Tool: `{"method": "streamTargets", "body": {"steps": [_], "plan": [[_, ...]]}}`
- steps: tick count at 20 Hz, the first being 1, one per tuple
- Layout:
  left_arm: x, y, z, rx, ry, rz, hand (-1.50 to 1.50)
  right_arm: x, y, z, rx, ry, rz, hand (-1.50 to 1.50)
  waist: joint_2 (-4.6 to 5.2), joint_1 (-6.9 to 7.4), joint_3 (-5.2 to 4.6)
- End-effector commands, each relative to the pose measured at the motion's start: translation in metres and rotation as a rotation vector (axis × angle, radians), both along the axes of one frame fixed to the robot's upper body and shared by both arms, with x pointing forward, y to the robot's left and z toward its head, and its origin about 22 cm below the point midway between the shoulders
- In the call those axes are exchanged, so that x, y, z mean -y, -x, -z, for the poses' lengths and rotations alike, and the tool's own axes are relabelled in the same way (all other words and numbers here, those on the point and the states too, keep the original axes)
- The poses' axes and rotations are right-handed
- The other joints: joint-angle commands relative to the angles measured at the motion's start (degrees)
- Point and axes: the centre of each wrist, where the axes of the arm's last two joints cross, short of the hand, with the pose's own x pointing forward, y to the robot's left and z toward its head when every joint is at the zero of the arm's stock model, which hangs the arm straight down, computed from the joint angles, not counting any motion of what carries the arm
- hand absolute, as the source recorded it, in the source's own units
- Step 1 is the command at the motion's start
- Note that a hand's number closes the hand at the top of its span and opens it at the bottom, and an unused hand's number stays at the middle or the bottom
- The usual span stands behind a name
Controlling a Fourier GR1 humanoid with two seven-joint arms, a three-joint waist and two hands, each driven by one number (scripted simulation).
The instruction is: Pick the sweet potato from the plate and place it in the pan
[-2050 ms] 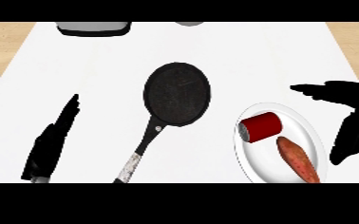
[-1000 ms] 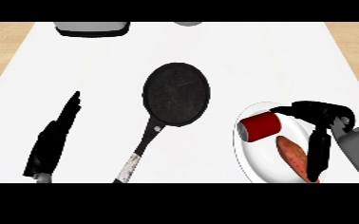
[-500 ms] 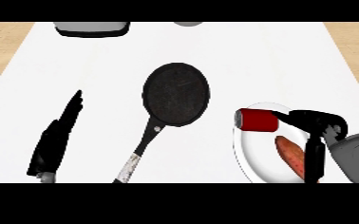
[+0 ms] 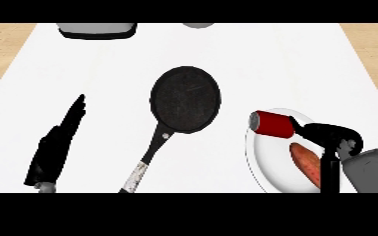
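Black right hand (image 4: 331,134) arched open, holding nothing, just up-right of long orange sweet potato (image 4: 303,161); its long axis runs toward robot

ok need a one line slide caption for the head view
Right hand over the plate, beside the red can and sweet potato; pan at centre, left hand resting at left.

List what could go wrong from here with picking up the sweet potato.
1. The right hand is right beside the red can, which lies on its side at the upper-left rim of the plate. A nudge could roll the can off towards the pan.
2. The sweet potato is partly hidden under the hand, so the grasp may catch only one end and slip.
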Motion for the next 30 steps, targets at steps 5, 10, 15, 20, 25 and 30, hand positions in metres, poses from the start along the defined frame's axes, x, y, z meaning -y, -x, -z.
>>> {"method": "streamTargets", "body": {"steps": [5, 10, 15, 20, 25, 30], "plan": [[-0.005, 0.008, 0.017, -0.003, 0.002, 0.0, 0.0, 0.01, 0.01, 0.027, -0.026, -0.007, 0.008, -1.5, 0.39, -0.03, 0.34], [-0.007, -0.001, -0.001, -0.001, -0.012, 0.003, 0.0, -0.002, 0.022, 0.039, -0.005, -0.065, 0.06, 1.5, 0.33, -0.21, 0.34], [-0.008, 0.007, 0.007, 0.008, 0.002, -0.005, 0.0, 0.005, 0.013, 0.044, -0.043, -0.118, 0.1, 1.5, 0.33, 0.03, 0.34], [0.001, 0.008, 0.015, -0.002, -0.002, 0.0, 0.0, 0.01, 0.012, 0.039, 0.016, -0.124, 0.108, 1.5, 0.37, 0.07, 0.35], [-0.011, 0.007, 0.011, -0.017, 0.006, -0.022, 0.0, -0.011, 0.037, 0.016, 0.379, 0.017, 0.399, 1.5, -0.15, -1.74, 0.25], [-0.011, 0.008, 0.009, -0.023, -0.015, -0.051, 0.0, -0.028, 0.052, -0.013, 0.755, 0.178, 0.538, 1.5, -0.58, -2.58, 0.27]]}}
